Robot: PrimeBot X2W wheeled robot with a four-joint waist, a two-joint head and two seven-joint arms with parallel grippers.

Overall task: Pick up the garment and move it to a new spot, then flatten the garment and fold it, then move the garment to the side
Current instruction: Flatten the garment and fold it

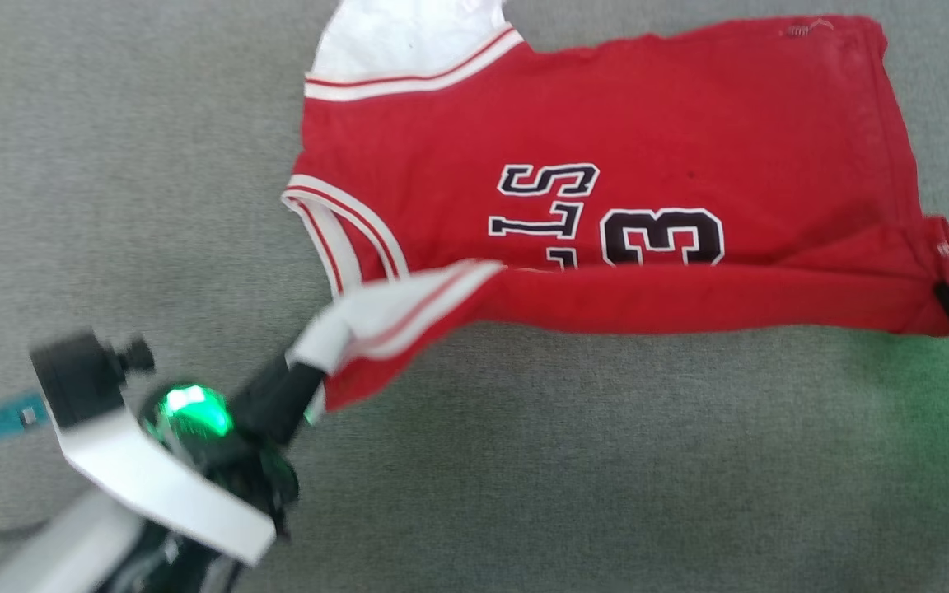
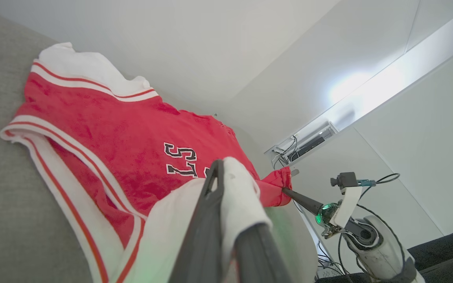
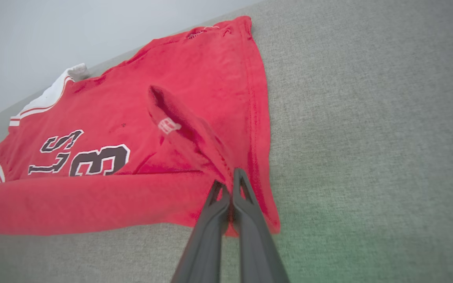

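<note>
- Shirt: red, white sleeve ends, striped trim, black lettering on the upper face. It lies on the grey surface, its far part spread flat and its near edge raised off the cloth.
- Left tool: clenched on the near white sleeve. In the left wrist view the white fabric drapes over one finger, so the pinch is right at the sleeve end.
- Right tool: clenched on the near hem corner. In the right wrist view the fingers meet on the red edge, and a small white tag sits on the raised flap just beyond them.
- Why held so: one pinch at each end of the same long edge keeps that edge taut as a straight band between the tools. That lets the whole side travel together instead of bunching.
- The band already overlaps the lower part of the lettering, so this reads as a lengthwise fold in progress, near side carried over toward the far side.
- Far sleeve and far hem lie flat and untouched; they probably anchor the shirt by friction.
- Judgement: flattening looks done, the fold is partly made, and the move aside is not yet begun.
- Risk: uneven travel of the two tools would skew the crease, and the loose sleeve could flop under.
</note>
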